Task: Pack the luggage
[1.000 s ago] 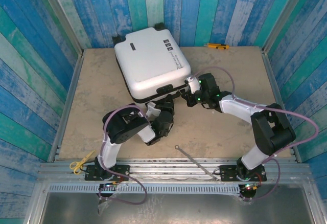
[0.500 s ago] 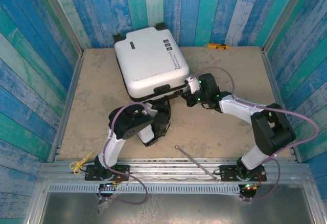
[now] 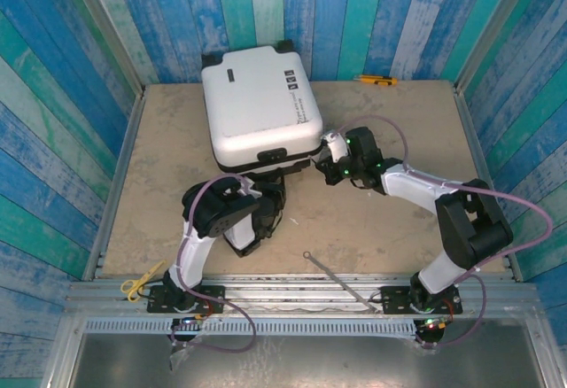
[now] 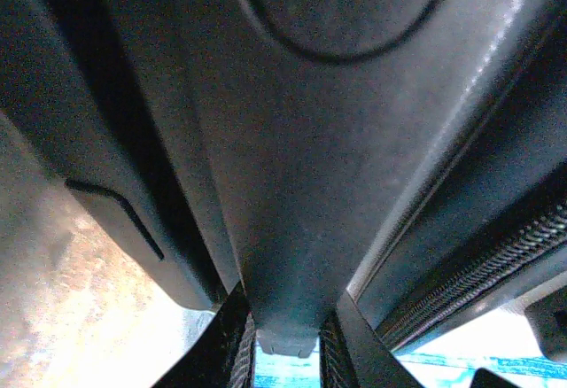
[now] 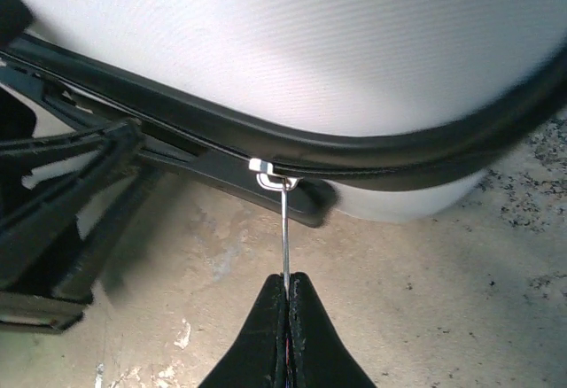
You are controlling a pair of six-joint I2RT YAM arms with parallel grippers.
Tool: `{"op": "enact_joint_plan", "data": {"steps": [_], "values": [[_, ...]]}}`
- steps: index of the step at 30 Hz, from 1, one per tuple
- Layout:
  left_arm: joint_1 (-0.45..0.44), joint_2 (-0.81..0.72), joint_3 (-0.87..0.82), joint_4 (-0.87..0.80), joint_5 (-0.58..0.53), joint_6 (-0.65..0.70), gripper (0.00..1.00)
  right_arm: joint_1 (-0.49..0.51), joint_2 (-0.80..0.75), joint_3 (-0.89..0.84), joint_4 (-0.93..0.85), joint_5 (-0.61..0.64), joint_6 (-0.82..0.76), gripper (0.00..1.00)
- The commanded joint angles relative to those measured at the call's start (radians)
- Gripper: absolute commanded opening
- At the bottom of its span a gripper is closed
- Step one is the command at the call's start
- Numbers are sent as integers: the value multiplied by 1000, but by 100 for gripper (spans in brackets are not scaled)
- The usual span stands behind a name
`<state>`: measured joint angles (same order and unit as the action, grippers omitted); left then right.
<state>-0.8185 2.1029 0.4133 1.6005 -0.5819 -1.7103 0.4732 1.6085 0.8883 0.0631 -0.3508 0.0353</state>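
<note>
The white luggage (image 3: 257,109) lies near the far edge of the counter (image 3: 399,140), left of the middle. The right fingers (image 5: 263,344) are pressed together on its thin metal zipper pull (image 5: 284,228), at its near right corner. The left fingers (image 4: 235,344) stand narrow, pinching a black part at its near edge.

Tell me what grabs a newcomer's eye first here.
The big white suitcase sits at the far centre of the table. At its near right corner the right gripper pinches the thin metal zipper pull, while the left gripper clasps a black fitting on its near edge.
</note>
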Motion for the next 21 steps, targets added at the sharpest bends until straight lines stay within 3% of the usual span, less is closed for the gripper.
{"op": "enact_joint_plan", "data": {"steps": [1,8,13,18,21], "values": [[93,24,-140,126,-140,-25,0,-61,-1,-9,-119,54,-24,0],[187,-90,-278,81,-123,-34,0,-102,15,35,-154,34,-71,0],[268,-269,-393,-67,-82,4,0,-116,52,103,-186,-19,-144,0],[355,-616,-449,-456,-25,99,0,-116,123,182,-218,-35,-167,0],[385,-935,-390,-917,-17,192,0,-111,174,226,-222,-43,-152,0]]}}
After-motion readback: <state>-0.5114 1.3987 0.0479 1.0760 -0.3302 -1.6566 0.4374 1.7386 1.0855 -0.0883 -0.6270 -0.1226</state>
